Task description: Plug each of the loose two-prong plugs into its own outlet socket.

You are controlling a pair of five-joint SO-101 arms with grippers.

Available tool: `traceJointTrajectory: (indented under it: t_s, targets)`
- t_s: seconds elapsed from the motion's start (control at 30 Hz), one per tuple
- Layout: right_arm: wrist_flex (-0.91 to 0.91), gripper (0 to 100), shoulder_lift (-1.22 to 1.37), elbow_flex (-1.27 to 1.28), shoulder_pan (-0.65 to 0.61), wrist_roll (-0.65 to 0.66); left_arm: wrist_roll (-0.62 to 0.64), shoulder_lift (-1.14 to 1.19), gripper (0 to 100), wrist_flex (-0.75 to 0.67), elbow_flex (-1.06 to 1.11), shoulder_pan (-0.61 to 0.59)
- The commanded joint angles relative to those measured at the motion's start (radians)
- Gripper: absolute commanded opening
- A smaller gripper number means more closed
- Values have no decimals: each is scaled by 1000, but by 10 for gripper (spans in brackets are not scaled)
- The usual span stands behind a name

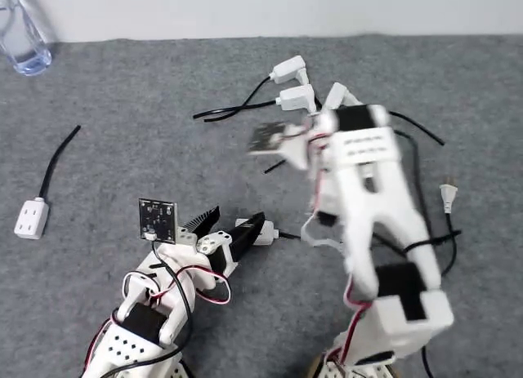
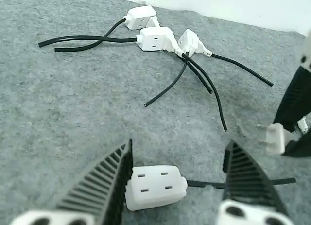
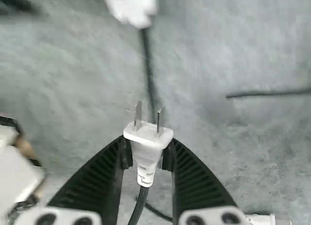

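**Plug in hand, socket waiting**

From above, the left gripper sits spread wide above a white socket. Its wrist camera shows the socket below the open jaws. On the right wrist camera, the right gripper pinches a two-prong plug, prongs forward. I'd brace the socket first, then push straight.

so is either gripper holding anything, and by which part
The right gripper pinches a two-prong plug by the sides of its body, prongs free. The left gripper is open above an outlet socket.
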Motion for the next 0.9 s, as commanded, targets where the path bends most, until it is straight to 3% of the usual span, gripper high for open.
traceJointTrajectory:
  t_s: [0.0,0.23,0.47,0.77,0.87]
  targets:
    - [-85,9,113,-44,88,118,3,5,287,2,-5,-3]
    - [-226,9,308,-51,122,249,3,5,287,2,-5,-3]
    - [-332,9,371,-51,142,276,3,5,287,2,-5,-2]
    - [-286,17,369,-51,139,272,3,5,287,2,-5,-2]
    - [-257,83,369,-51,134,272,3,5,287,2,-5,-2]
